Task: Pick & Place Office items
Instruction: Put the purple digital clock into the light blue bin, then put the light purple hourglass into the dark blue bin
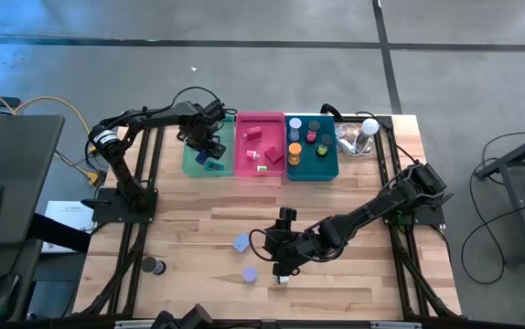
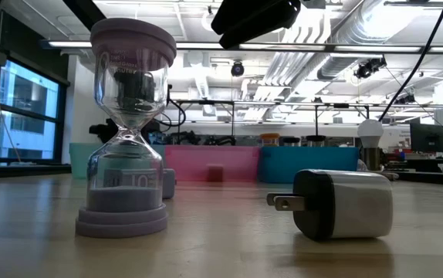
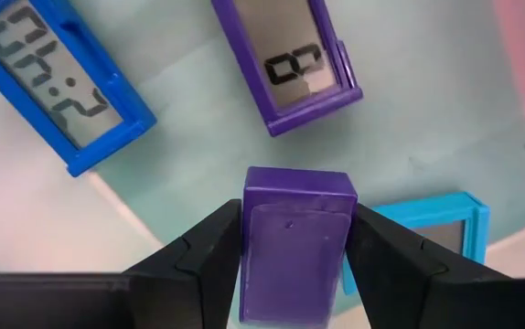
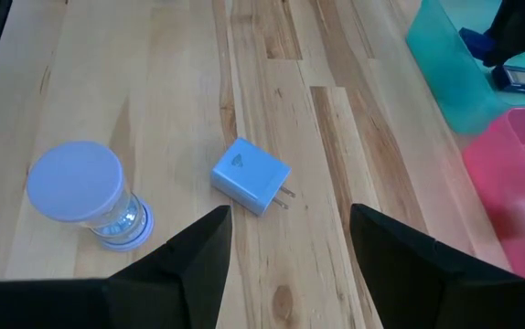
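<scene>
The blue plastic digital clock (image 3: 57, 78) in the green plastic bin (image 1: 192, 163) shows digits that look like "2:40" seen upside down, and the purple plastic digital clock (image 3: 301, 64) beside it shows one digit, maybe "0" or "8" (I cannot tell which). The lavender sand timer (image 2: 127, 131) has a label with "10" on its lower glass. The small white wall charger (image 2: 343, 203) lies on its side w/ two prongs pointing at the timer.

The left gripper (image 3: 292, 239) hangs over the green bin and its two dark fingers (image 3: 209, 249) clamp a small purple plastic block (image 3: 296, 239) between them. Under it I count three clocks in the bin: blue, purple, and a light-blue framed clock (image 3: 436, 228), partly hidden by one finger.

The right gripper (image 4: 290, 239) is well above the front of the wooden table (image 1: 198, 224) w/ fingers apart, grasping nothing. Before it lie a light blue square charger (image 4: 251, 175) w/ prongs and the lavender timer, apart from each other.

Three bins stand in a row at the far edge: green, pink plastic bin (image 1: 260, 168) w/ approx. four red and pink pieces, and teal plastic bin (image 1: 313, 173) w/ several small sand timers. A white bulb (image 1: 369, 126) sits right of the teal bin. A dark round item (image 1: 155, 266) stands near the front left corner.
</scene>
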Controlling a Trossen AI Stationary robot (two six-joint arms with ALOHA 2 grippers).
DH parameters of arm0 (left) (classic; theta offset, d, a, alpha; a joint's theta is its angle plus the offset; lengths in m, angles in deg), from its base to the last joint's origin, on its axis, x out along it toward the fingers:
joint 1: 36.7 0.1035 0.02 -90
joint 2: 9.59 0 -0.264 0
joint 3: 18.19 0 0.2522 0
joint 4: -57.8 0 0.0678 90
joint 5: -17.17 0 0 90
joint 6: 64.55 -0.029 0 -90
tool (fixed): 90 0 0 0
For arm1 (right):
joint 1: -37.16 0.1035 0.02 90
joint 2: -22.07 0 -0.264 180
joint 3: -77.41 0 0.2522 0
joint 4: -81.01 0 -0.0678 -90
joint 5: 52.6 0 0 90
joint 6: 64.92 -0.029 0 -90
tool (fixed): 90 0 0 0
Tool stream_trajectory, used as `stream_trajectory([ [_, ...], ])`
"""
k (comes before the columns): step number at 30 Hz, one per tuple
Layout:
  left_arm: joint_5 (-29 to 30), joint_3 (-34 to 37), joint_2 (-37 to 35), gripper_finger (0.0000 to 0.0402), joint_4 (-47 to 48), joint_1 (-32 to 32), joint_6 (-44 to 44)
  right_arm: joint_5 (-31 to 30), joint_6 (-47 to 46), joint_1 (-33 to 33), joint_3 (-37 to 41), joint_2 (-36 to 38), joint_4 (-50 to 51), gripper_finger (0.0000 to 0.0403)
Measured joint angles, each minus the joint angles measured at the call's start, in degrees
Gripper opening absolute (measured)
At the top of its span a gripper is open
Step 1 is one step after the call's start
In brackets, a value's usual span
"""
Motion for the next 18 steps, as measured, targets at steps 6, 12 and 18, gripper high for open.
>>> stream_trajectory([
  [6,-0.39,0.0,0.0,0.0235,0.4,0.0,-1.01,-0.01,-0.08,0.01,0.0,0.0,0.0,0.0213],
  [12,-0.41,0.02,-0.37,0.0278,1.13,0.24,-1.2,0.0,-0.13,0.02,0.0,0.0,0.0,0.0213],
  [18,-0.41,-0.02,-5.16,0.0281,3.21,-0.7,-1.22,-0.02,-0.17,0.02,0.0,0.0,0.0,0.0213],
])
